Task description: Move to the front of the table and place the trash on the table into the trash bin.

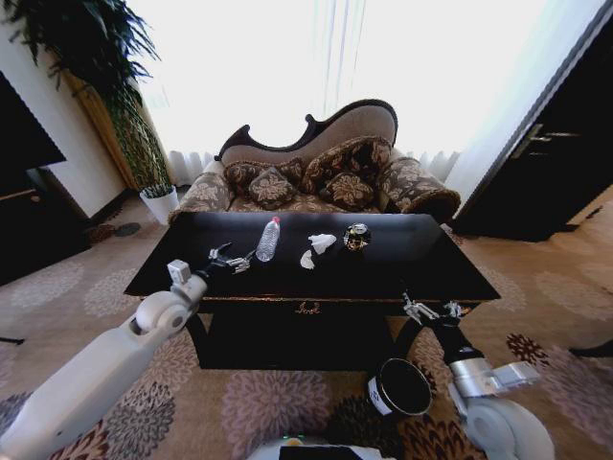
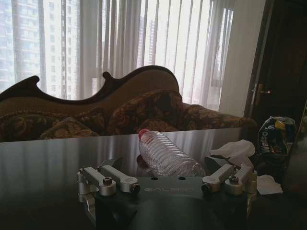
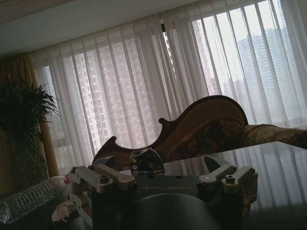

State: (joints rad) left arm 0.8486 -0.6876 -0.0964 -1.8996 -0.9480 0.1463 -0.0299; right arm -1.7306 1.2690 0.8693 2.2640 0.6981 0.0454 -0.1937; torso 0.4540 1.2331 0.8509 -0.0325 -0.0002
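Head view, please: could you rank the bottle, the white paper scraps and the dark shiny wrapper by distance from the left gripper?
1. Bottle, just right of the left gripper.
2. Paper scraps, mid-table.
3. Wrapper, farthest right.

The bench (image 1: 402, 259) spans the middle of the head view, with a sofa (image 1: 316, 172) behind it toward the top centre. On the bench, a bottle (image 1: 269, 239) lies left of centre, two paper scraps (image 1: 321, 242) sit just right of it, and a round item (image 1: 357, 236) lies right of those. The left gripper (image 1: 233, 260) hangs over the bench's left part, near the bottle. The trash bin (image 1: 399, 388) stands on the carpet at the lower right, before the bench, with the right gripper (image 1: 431, 310) just above it in the frame.
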